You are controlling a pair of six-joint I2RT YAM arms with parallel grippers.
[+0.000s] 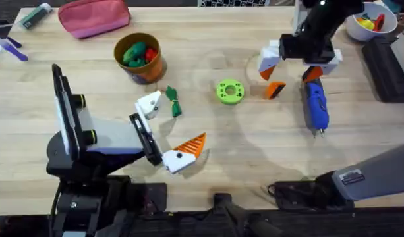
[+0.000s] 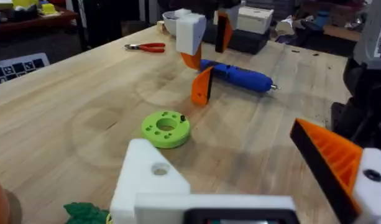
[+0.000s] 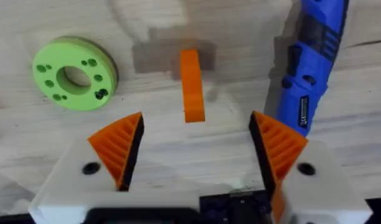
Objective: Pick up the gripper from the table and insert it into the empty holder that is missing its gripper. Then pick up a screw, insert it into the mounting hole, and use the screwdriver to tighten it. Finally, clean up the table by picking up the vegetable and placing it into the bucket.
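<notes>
The right gripper hovered wide open above the orange gripper, between green ring and screwdriver; the left gripper also gaped.

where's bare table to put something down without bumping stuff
Free: the wood between the green disc and the near edge, and the far middle between the pink pouch and the right gripper. Crowded: around the orange gripper and screwdriver, and between the bucket and left gripper.

The orange ribbed gripper stands on edge at centre right, just left of the blue screwdriver lying flat.
</notes>
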